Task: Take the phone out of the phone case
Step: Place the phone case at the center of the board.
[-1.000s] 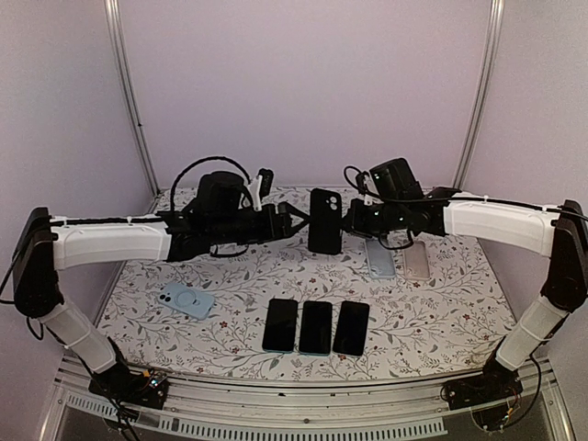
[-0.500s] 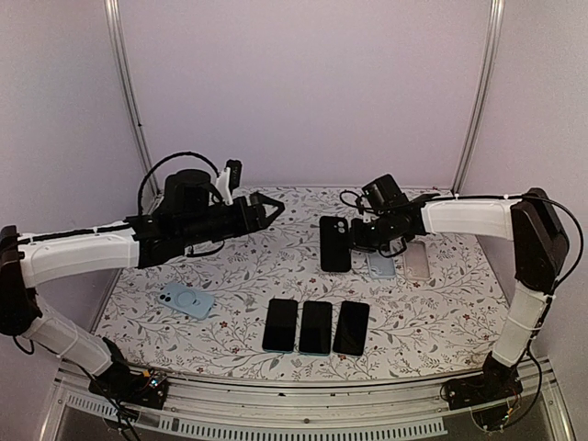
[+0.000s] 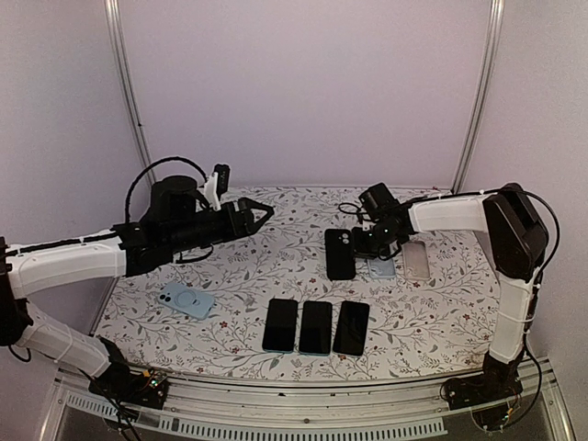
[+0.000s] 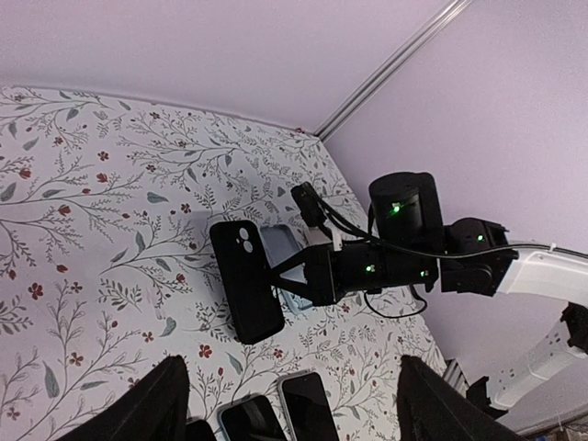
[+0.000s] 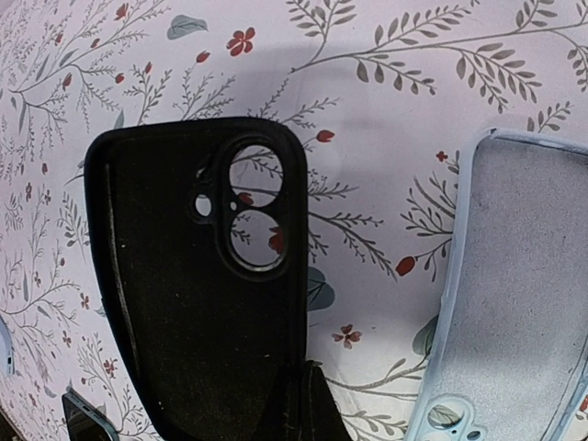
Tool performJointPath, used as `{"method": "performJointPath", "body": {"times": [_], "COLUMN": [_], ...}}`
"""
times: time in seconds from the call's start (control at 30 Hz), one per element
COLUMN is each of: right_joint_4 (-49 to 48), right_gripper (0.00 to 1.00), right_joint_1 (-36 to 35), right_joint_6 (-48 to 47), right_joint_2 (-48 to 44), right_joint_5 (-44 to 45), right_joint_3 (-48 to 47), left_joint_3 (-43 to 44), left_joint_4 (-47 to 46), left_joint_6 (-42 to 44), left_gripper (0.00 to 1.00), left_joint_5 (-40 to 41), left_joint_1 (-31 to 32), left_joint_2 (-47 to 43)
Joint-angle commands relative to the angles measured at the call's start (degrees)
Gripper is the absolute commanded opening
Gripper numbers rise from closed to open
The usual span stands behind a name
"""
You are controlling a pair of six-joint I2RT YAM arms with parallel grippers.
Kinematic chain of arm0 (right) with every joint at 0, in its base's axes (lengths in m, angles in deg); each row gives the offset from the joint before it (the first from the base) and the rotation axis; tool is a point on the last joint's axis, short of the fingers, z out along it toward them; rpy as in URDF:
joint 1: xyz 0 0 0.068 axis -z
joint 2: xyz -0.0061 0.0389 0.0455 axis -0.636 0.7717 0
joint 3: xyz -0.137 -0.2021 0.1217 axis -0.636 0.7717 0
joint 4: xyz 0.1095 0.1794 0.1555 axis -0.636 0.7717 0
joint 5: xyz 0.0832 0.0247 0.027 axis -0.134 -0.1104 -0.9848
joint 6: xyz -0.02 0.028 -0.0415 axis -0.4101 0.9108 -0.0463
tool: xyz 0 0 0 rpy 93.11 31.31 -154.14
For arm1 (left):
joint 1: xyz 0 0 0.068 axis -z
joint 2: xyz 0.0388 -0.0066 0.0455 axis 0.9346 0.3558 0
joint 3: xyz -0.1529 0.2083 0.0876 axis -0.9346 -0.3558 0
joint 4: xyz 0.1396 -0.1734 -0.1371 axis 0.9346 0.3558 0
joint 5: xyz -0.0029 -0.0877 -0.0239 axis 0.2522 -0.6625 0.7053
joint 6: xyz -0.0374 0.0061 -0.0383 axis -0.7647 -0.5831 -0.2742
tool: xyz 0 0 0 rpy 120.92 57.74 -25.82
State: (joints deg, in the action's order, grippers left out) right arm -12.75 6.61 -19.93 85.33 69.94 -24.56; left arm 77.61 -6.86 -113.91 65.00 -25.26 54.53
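Pinching the black case, the right gripper is best lowering it flat beside the blue case, left gripper hanging open-fingered.

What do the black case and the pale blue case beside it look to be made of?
Black case: likely soft silicone or rubbery plastic, matte, no glare, rounded moulded camera cutout. Pale blue case: probably silicone rim with a grey felt-like lining, judging by its fuzzy, dull inside.
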Motion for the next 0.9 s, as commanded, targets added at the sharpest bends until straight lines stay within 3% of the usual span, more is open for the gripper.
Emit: {"method": "performJointPath", "body": {"times": [0.0, 0.5, 0.67, 0.87], "right_joint_4": [2.01, 4.44, 4.72, 4.91], "right_gripper": [0.0, 0.07, 0.16, 0.2], "right_joint_1": [0.62, 1.51, 1.77, 1.76], "right_joint_6": [-1.86, -1.79, -1.59, -1.66], "right_joint_2": [1.96, 4.57, 4.54, 3.76], "right_joint_5": [1.28, 2.58, 2.91, 3.01], "right_joint_3": [-2.44, -4.0, -4.11, -4.11], "left_joint_3": [-1.46, -2.53, -2.72, -2.75], "left_joint_4": [0.06, 0.13, 0.19, 0.16], "left_joint_6": [0.29, 0.39, 0.46, 0.47], "left_gripper": [0.79, 0.78, 0.79, 0.79], "left_joint_5": [0.49, 0.17, 0.16, 0.04], "left_joint_1": [-0.82, -1.0, -1.25, -1.36], "left_joint_2": [-1.72, -2.36, -2.22, -2.06]}}
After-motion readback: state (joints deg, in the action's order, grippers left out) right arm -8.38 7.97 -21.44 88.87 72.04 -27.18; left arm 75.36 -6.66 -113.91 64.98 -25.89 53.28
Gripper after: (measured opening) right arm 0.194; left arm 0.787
